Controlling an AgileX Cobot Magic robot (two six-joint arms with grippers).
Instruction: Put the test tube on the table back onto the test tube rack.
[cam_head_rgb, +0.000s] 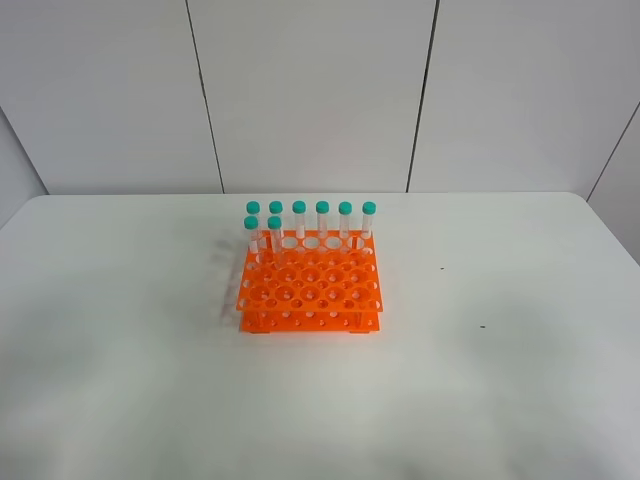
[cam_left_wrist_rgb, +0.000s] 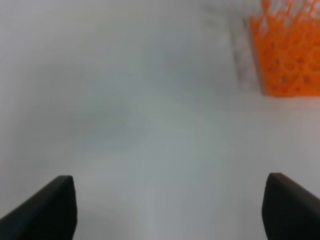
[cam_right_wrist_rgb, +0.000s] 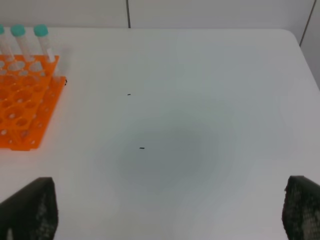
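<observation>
- Orange test tube rack (cam_head_rgb: 310, 285) sits mid-table, roughly square on to the high cam.
- Eight teal-capped tubes stand upright in it: six across the back row (cam_head_rgb: 322, 218), two more in the next row toward the left (cam_head_rgb: 274, 236). Judgement: tubes kept at the far side leave the front holes free for access.
- The test tube to be put back: can't see one lying on the white table (cam_head_rgb: 120, 380) in any view; possibly the faint blurred streak beside the rack (cam_left_wrist_rgb: 243, 60) in left wrist cam, too soft to tell.
- Left gripper (cam_left_wrist_rgb: 170, 210): fingers spread wide, nothing between them, over bare table near the rack's corner.
- Right gripper (cam_right_wrist_rgb: 170, 212): spread fully, empty, over bare table w/ two tiny dark specks (cam_right_wrist_rgb: 142, 147).
</observation>
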